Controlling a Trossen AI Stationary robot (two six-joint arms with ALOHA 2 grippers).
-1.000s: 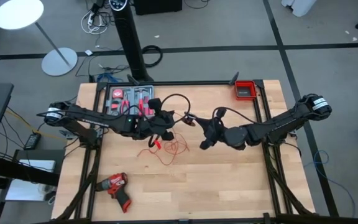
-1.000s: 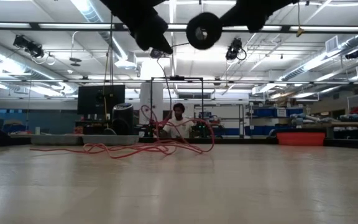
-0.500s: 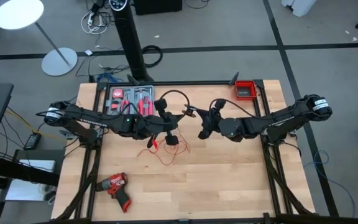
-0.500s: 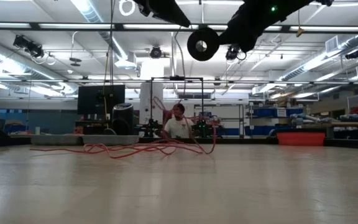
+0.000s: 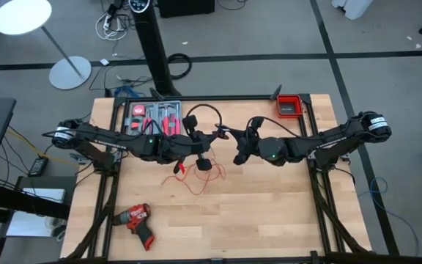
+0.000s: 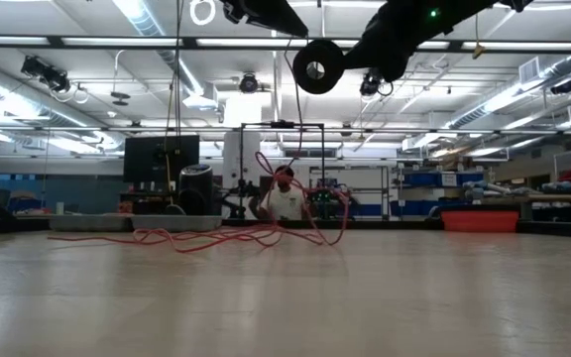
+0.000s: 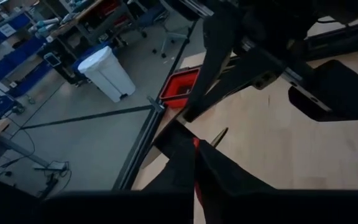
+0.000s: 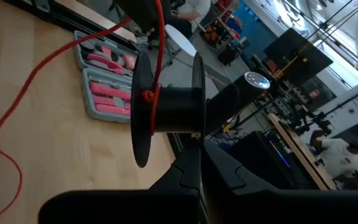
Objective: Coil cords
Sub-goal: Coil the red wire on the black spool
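Compared with a second ago, I see both grippers drawn closer together above the middle of the pale wooden table (image 5: 269,213), and the black plastic spool (image 6: 317,65) now hangs lower in the low view. My right gripper carries that spool, its flanges upright in the right wrist view; its fingers are clamped tight on the rim. My left gripper is almost shut, just beside the spool. The thin bright red wire (image 5: 200,178) lies in loose loops on the table under both grippers, one strand rising to the spool's hub, where it is fixed. The thicker black cable (image 5: 204,114) arches above the left gripper. At the table's far edge, the grey open tool case (image 5: 152,116) holds red-handled hand tools, and the small red bin (image 5: 289,106) sits at the far right corner. The red and black cordless drill (image 5: 135,221) lies near the front left.
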